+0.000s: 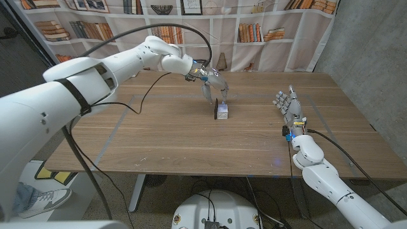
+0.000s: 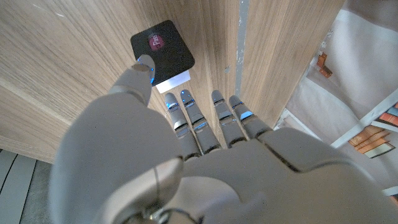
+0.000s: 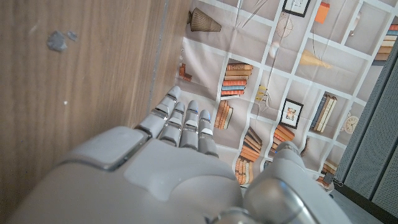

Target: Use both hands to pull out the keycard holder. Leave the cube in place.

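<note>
The keycard holder (image 1: 217, 105) (black, with a round pink mark on top in the left wrist view) sits against the white cube (image 1: 222, 113) near the middle of the wooden table (image 1: 159, 140). The left hand (image 1: 212, 81) hangs directly above it, fingers pointing down and apart, holding nothing; its thumb tip (image 2: 145, 65) sits at the holder's edge, contact uncertain. The right hand (image 1: 290, 108) stands well apart near the table's right side, fingers extended and empty. A bookshelf-print backdrop (image 1: 267, 32) hangs behind.
</note>
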Controlling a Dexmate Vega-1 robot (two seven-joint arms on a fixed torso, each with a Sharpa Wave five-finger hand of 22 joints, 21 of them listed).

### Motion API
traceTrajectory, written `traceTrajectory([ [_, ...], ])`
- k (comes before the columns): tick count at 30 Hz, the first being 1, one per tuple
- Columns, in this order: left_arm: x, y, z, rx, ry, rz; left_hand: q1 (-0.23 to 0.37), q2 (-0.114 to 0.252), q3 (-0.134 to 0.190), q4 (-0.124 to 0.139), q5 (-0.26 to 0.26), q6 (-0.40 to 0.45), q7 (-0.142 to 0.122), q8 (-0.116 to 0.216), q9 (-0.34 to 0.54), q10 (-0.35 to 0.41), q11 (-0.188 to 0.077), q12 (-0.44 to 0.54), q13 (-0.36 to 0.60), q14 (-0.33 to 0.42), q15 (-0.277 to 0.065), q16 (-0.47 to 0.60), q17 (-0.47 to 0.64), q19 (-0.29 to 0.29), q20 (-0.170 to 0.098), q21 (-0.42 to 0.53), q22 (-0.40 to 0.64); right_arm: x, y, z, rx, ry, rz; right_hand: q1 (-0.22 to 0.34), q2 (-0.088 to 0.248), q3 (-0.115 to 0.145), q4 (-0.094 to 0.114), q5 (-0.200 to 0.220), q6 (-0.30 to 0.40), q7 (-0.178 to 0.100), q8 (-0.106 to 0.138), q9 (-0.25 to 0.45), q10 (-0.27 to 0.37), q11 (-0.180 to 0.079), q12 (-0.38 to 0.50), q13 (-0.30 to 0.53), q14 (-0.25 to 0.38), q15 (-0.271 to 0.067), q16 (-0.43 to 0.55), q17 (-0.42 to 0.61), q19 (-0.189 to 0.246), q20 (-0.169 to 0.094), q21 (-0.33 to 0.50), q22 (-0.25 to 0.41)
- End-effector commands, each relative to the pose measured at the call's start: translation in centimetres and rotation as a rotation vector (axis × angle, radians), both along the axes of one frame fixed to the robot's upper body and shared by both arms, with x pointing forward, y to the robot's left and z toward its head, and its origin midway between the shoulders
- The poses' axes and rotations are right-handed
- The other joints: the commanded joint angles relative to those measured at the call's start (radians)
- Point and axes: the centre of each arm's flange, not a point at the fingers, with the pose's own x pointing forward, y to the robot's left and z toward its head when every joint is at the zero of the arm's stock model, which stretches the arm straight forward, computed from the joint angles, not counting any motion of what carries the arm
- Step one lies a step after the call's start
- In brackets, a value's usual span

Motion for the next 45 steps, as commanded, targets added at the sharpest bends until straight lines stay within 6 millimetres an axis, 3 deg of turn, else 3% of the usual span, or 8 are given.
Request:
traceTrajectory([
  [1, 0.5, 0.0, -1.1, -0.052, -0.013, -0.035, 0.019, 0.013, 0.008, 0.003, 0.002, 0.036, -0.001, 0.012, 0.004, 0.028, -0.001, 0.003, 0.004, 0.029, -0.149, 0.01, 0.001, 0.011, -0.017, -0.003, 0.003, 0.0, 0.0, -0.3, -0.004, 0.012, 0.007, 0.007, 0.007, 0.0, -0.005, -0.002, 0.009, 0.002, -0.001, 0.003, 0.009, 0.0, -0.002, 0.004, 0.006, -0.002, -0.001, 0.002, 0.013, 0.001, -0.004, 0.005],
  [9, 0.9, 0.3, -1.8, -0.063, -0.01, -0.038, 0.031, 0.019, 0.01, 0.003, -0.004, 0.082, -0.001, 0.026, 0.005, 0.072, -0.001, 0.008, 0.004, 0.058, -0.149, 0.012, 0.001, 0.026, -0.038, -0.007, 0.003, -0.2, 0.0, -0.3, -0.008, 0.017, 0.004, 0.011, 0.011, 0.003, -0.006, -0.001, 0.009, 0.001, -0.001, 0.003, 0.009, 0.001, -0.002, 0.004, 0.006, -0.002, -0.001, 0.002, 0.013, 0.001, -0.004, 0.005],
  [28, 1.6, 0.6, -2.0, -0.101, -0.019, -0.038, 0.046, 0.033, 0.018, 0.008, -0.017, 0.179, -0.001, 0.057, 0.004, 0.166, -0.001, 0.013, 0.005, 0.148, -0.153, 0.021, 0.002, 0.072, -0.055, -0.005, 0.004, 0.0, 0.4, -0.4, -0.012, 0.033, 0.007, 0.02, 0.02, 0.008, -0.009, -0.002, 0.01, 0.0, -0.001, 0.003, 0.01, 0.0, -0.003, 0.005, 0.006, -0.001, -0.002, 0.001, 0.014, 0.0, -0.006, 0.005],
  [45, 1.9, 0.6, -2.3, -0.153, -0.011, -0.064, 0.054, 0.042, 0.029, 0.01, -0.025, 0.233, 0.001, 0.074, 0.004, 0.223, 0.003, 0.015, 0.006, 0.214, -0.155, 0.026, 0.004, 0.086, -0.053, -0.008, 0.005, 0.0, 0.5, 0.1, -0.026, 0.035, 0.009, 0.025, 0.023, 0.009, -0.01, -0.003, 0.01, 0.0, -0.002, 0.003, 0.009, 0.0, -0.004, 0.005, 0.006, -0.003, -0.002, 0.001, 0.014, 0.0, -0.007, 0.005],
])
